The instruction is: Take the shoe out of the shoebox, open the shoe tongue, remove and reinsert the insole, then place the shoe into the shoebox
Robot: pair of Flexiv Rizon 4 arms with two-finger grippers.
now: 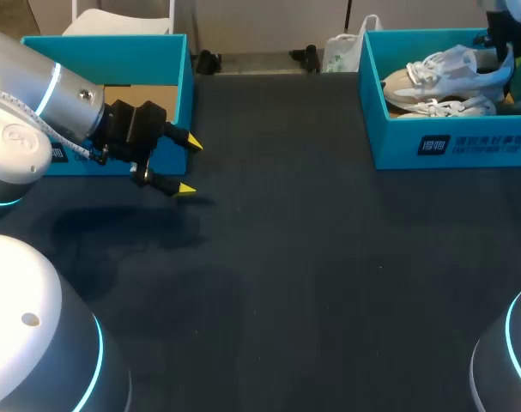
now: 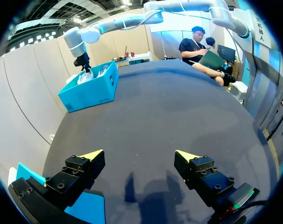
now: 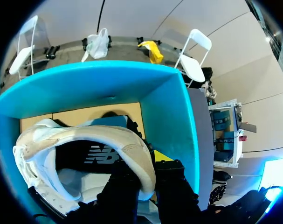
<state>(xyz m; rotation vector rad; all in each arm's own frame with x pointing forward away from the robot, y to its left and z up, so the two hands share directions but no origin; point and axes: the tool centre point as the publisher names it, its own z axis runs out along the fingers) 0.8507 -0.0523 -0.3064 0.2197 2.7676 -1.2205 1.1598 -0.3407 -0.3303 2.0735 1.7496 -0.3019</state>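
A white shoe [image 1: 440,70] lies in the teal shoebox [image 1: 453,144] at the back right, above a second white shoe [image 1: 445,108]. My right gripper [image 1: 502,51] reaches into the box from above at the shoe's heel end. In the right wrist view, the gripper [image 3: 148,170] is shut on the heel collar of the shoe [image 3: 85,140], one finger inside and one outside, within the shoebox walls [image 3: 165,107]. My left gripper [image 1: 191,166] hangs open over the table at the left, empty. In the left wrist view, that gripper [image 2: 140,154] faces the far shoebox [image 2: 92,91].
A second teal box [image 1: 114,50] with a cardboard floor stands at the back left, just behind my left gripper. The dark table [image 1: 311,275] stretches between the two boxes. My arms' grey bases fill the near corners.
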